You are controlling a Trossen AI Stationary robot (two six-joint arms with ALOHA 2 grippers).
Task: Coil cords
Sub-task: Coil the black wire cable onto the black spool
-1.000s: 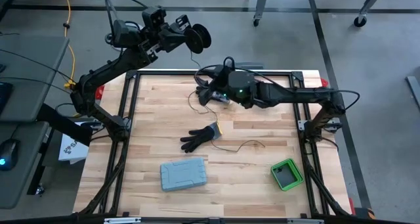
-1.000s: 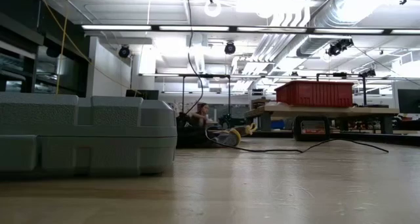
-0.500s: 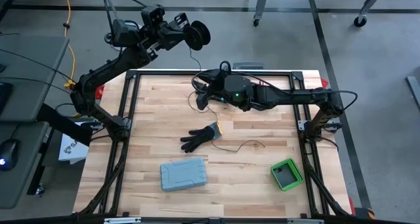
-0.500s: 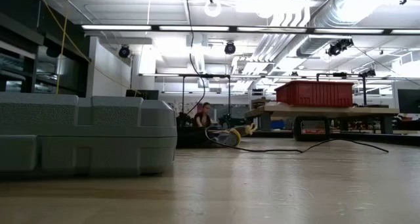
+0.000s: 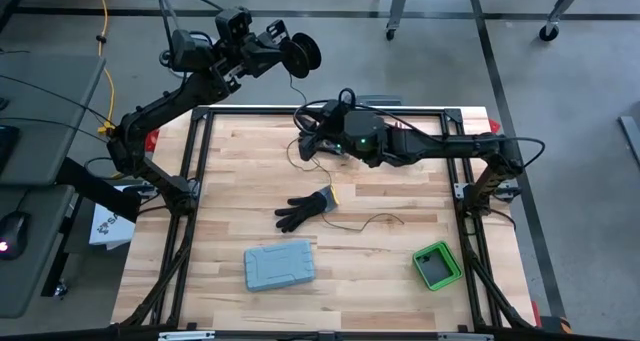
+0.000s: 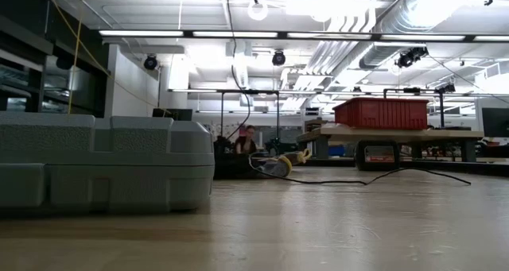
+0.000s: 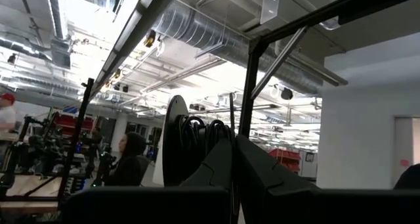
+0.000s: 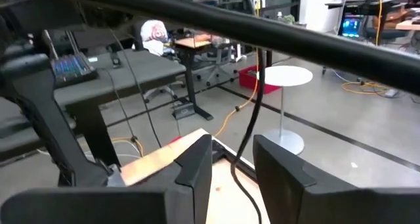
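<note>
A large industrial lab or workshop is showing all around the rig. Exposed ventilation ducts (image 7: pixel 197 27) and strip lights (image 6: pixel 167 34) are running under a high open ceiling. A red storage bin (image 6: pixel 382 114) is sitting on a workbench (image 6: pixel 390 133) across the room, and a desk (image 8: pixel 98 73) is carrying a keyboard (image 8: pixel 69 67). A yellow cable (image 5: pixel 103 31) is trailing over the grey concrete floor (image 5: pixel 560 91). The wooden tabletop (image 5: pixel 380 251) is sitting inside a black metal frame (image 5: pixel 200 151).

The right tool (image 8: pixel 233 168) stands with its fingers (image 8: pixel 197 161) apart around a thin dark cord (image 8: pixel 252 129), above the worktop (image 8: pixel 157 161) edge.
</note>
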